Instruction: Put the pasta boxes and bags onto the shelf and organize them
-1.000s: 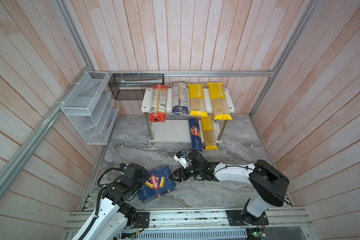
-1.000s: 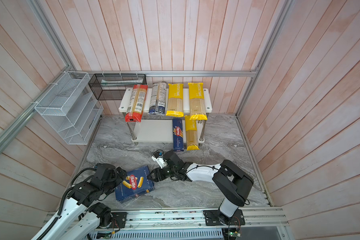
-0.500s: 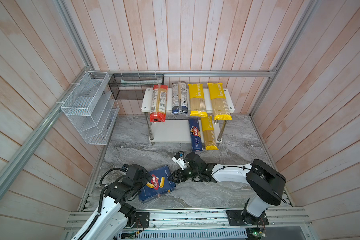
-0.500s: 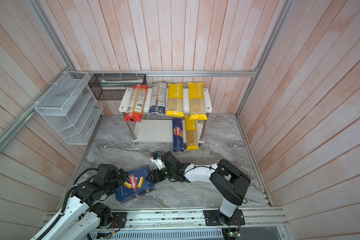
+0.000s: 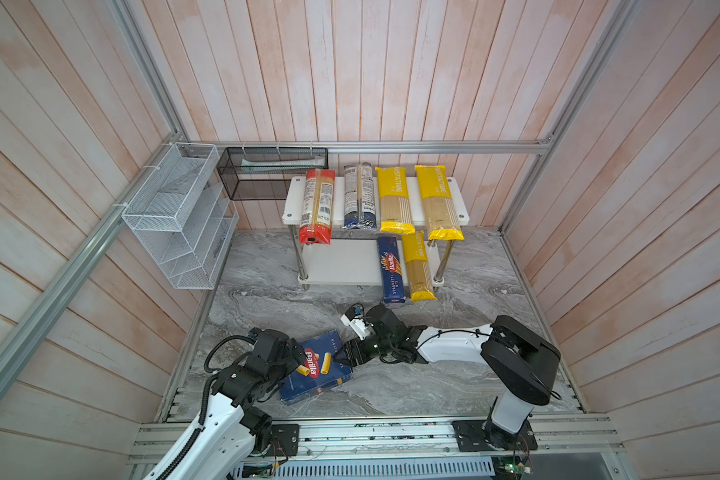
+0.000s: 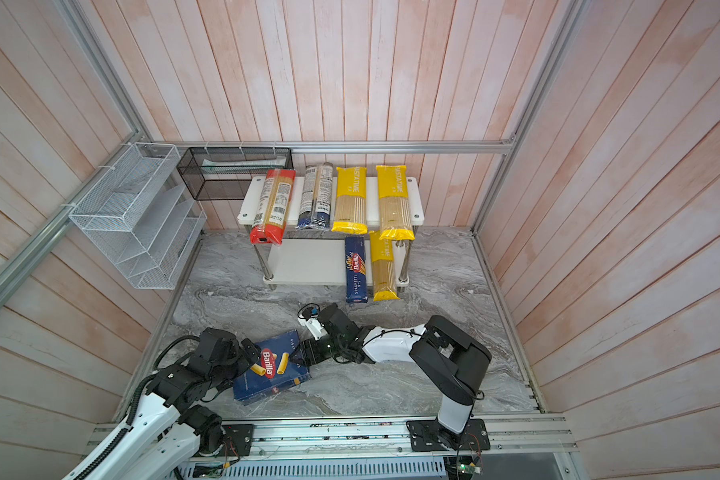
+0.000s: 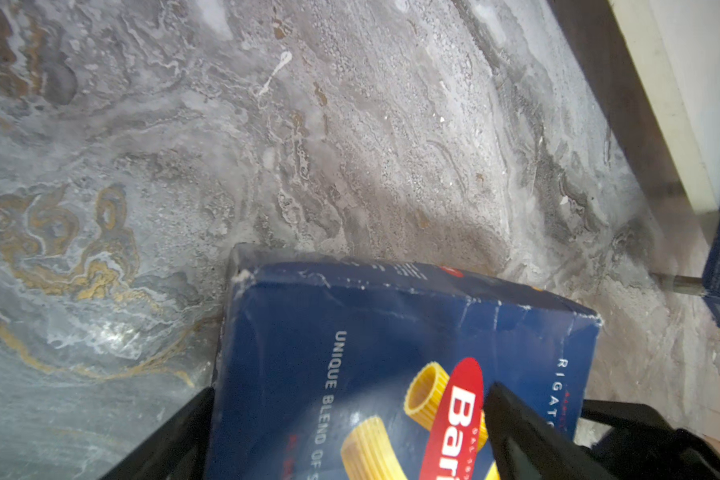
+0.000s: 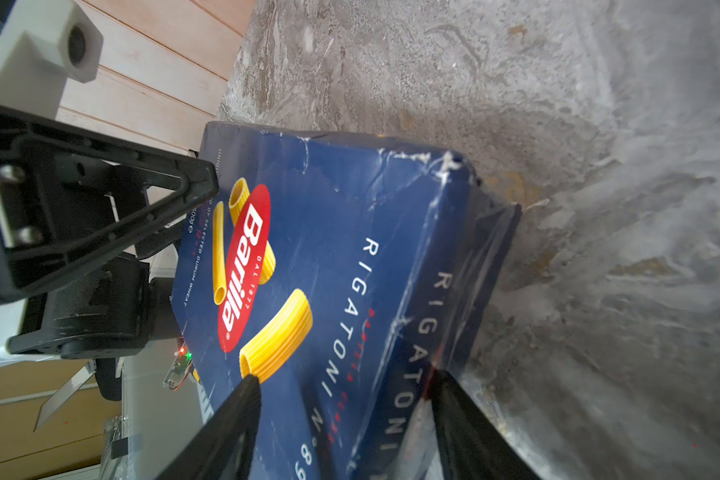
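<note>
Rigatoni box lies askew at the lower centre-left of both top views, low on the bench and well apart from the shelf, with a tool at each end. Whether it rests or is slightly raised I cannot tell.

Right tool is closing on the box across its thickness. The right wrist view shows one finger on the printed face and its partner behind the narrow side panel.

Left tool straddles the opposite end. In the left wrist view one finger lies over the logo and the other lies beside the box's edge, but whether they clamp I cannot tell.

Support at both ends probably keeps the wide box from swinging in a lift.

The top views show the likely destination, the bare left half of the shelf's lower level. It is beside the Spaghetti box and a yellow bag.
</note>
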Available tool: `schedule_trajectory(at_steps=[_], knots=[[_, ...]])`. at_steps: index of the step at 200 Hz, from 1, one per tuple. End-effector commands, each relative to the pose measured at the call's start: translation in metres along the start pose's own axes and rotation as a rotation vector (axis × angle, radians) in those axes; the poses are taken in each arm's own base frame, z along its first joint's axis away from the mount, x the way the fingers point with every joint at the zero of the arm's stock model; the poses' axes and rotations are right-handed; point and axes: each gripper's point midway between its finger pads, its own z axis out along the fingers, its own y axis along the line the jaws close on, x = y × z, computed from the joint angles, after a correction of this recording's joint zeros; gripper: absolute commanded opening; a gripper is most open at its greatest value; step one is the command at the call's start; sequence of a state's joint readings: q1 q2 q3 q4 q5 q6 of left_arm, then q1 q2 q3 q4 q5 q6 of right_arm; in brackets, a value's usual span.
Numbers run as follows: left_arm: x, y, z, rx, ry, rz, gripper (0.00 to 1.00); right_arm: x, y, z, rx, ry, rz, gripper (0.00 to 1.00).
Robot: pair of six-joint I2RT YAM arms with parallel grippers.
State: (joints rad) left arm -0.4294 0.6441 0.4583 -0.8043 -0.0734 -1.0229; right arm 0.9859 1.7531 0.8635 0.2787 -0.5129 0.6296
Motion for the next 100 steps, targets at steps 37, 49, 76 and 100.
schedule_trajectory(at_steps=[37, 49, 76, 100], knots=[[0.001, -0.045, -0.004, 0.205, 0.031, 0.065, 1.0, -0.004, 0.016, 0.006, -0.03, 0.006, -0.019, 0.64], [0.0, -0.052, -0.005, 0.232, 0.03, 0.072, 1.0, -0.006, 0.02, 0.004, -0.038, -0.001, -0.024, 0.63], [0.0, -0.071, -0.008, 0.311, 0.043, 0.082, 1.0, -0.008, 0.028, -0.001, -0.05, -0.009, -0.027, 0.62], [-0.001, -0.086, -0.012, 0.337, 0.036, 0.107, 1.0, -0.011, 0.037, -0.006, -0.07, -0.03, -0.027, 0.62]])
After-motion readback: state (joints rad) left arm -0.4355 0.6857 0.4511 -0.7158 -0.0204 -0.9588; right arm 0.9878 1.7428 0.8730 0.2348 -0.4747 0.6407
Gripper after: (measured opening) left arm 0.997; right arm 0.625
